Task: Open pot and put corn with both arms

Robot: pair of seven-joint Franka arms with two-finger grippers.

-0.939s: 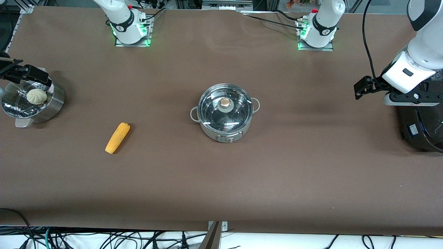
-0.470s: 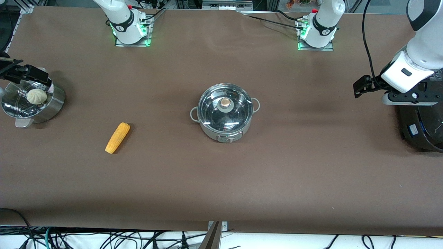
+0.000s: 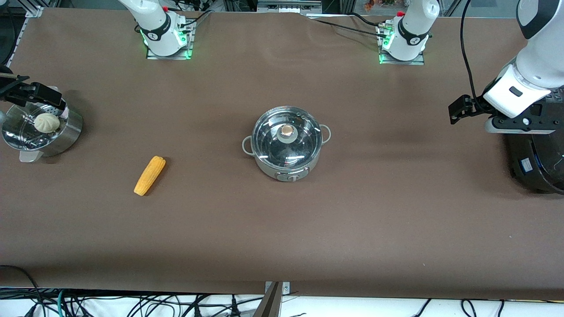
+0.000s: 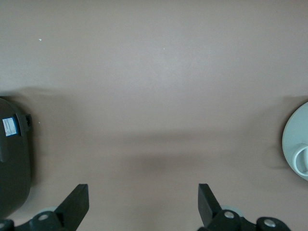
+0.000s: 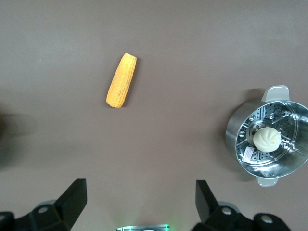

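The steel pot (image 3: 286, 147) stands in the middle of the table with its glass lid and copper knob (image 3: 287, 129) on. The corn (image 3: 150, 175) lies on the table toward the right arm's end, a little nearer the front camera than the pot; it also shows in the right wrist view (image 5: 121, 87). My right gripper (image 3: 31, 92) hangs open and empty (image 5: 140, 187) over the steamer basket's edge. My left gripper (image 3: 520, 125) hangs open and empty (image 4: 143, 192) over bare table beside the black cooker. The pot's edge shows in the left wrist view.
A perforated steel steamer basket (image 3: 66, 132) with a pale bun (image 3: 46, 122) stands at the right arm's end; it also shows in the right wrist view (image 5: 240, 144). A big black cooker (image 3: 535, 158) stands at the left arm's end, seen in the left wrist view (image 4: 12, 159).
My left gripper has drifted slightly toward the middle of the table. The right arm, pot and corn have not moved.
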